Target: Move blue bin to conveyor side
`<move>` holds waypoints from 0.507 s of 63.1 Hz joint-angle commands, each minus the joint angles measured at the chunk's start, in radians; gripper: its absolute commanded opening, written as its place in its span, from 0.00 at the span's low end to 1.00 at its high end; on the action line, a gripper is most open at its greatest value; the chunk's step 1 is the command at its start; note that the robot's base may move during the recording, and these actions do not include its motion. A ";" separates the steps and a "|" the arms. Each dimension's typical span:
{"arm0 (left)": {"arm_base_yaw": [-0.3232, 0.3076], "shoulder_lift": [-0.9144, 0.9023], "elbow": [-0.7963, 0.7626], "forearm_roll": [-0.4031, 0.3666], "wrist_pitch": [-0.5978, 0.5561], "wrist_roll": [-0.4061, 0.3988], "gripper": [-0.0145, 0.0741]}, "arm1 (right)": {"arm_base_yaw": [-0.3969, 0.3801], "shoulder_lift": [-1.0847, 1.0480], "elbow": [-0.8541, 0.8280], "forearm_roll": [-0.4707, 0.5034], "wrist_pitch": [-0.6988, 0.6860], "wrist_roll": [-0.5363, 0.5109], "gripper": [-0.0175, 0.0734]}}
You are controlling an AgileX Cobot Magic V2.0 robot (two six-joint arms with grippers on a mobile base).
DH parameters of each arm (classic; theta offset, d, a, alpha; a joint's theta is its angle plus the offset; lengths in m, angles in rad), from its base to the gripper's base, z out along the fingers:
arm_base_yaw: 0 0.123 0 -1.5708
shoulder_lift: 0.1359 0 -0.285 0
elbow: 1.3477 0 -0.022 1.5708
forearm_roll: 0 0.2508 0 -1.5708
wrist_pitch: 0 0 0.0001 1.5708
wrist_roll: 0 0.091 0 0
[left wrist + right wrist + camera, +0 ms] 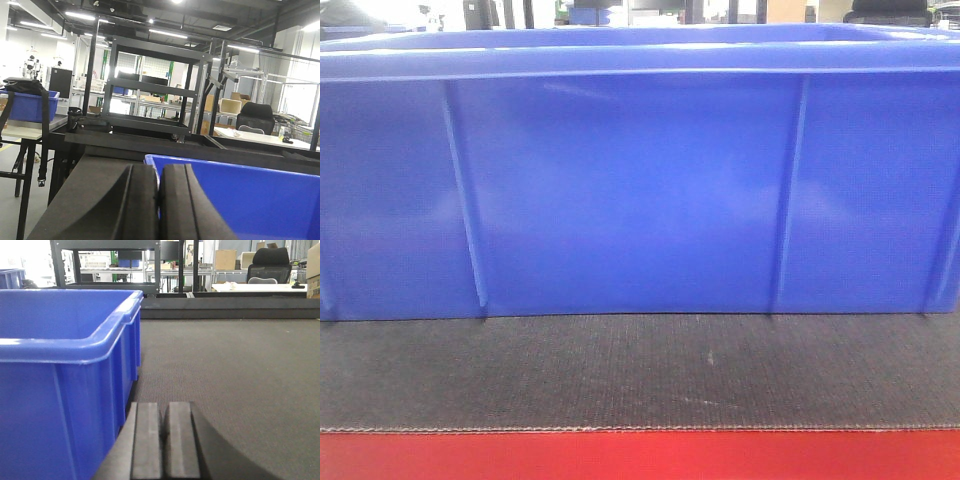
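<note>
The blue bin [640, 190] stands on the conveyor [640, 370], set back from the belt's red front edge [640, 455]. It fills the front view, and neither gripper shows there. In the left wrist view my left gripper [159, 172] is shut with nothing in it, in front of the blue bin's [250, 195] left wall. The two fingers are closed together, with no wall between them. In the right wrist view my right gripper [163, 407] is shut with nothing in it. It hovers low over the conveyor [225, 365], just right of the blue bin's [60, 340] right wall.
A black frame rail [230, 307] runs along the far side of the belt. Behind it stand a black metal shelf rack [150, 85] and an office chair [255, 117]. Another blue crate [30, 105] sits on a table at far left.
</note>
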 commanded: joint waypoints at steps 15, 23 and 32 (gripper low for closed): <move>0.001 -0.003 0.002 -0.005 -0.020 -0.004 0.15 | -0.008 -0.005 0.001 0.005 -0.042 -0.003 0.10; 0.001 -0.003 0.002 -0.005 -0.020 -0.004 0.15 | -0.008 -0.005 0.001 0.005 -0.042 -0.003 0.10; 0.001 -0.003 0.002 -0.005 -0.020 -0.004 0.15 | -0.008 -0.005 0.001 0.005 -0.042 -0.003 0.10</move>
